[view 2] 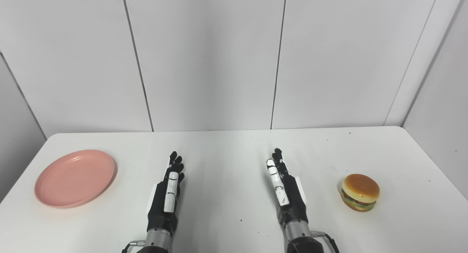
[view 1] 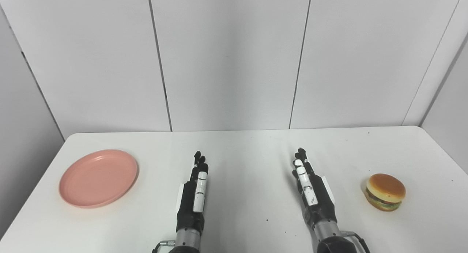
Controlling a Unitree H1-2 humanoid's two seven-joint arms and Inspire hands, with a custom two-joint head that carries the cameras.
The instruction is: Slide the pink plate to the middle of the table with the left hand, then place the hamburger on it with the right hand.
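Step 1 of 2 not begun. My left hand (view 1: 193,194) and right hand (view 1: 312,194) lie extended, holding nothing. Pink plate (view 1: 98,178) sits far left, hamburger (view 1: 385,191) far right on the table (view 1: 248,147). Next I must reach left to the plate's rim.

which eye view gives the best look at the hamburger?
Left eye view: the hamburger appears slightly larger there, bun and filling layers clear. Right eye view shows it whole too, a little smaller, nearer the picture's middle. Neither view hides it.

Paired head cameras look down, sharing the table (view 1: 241,147).
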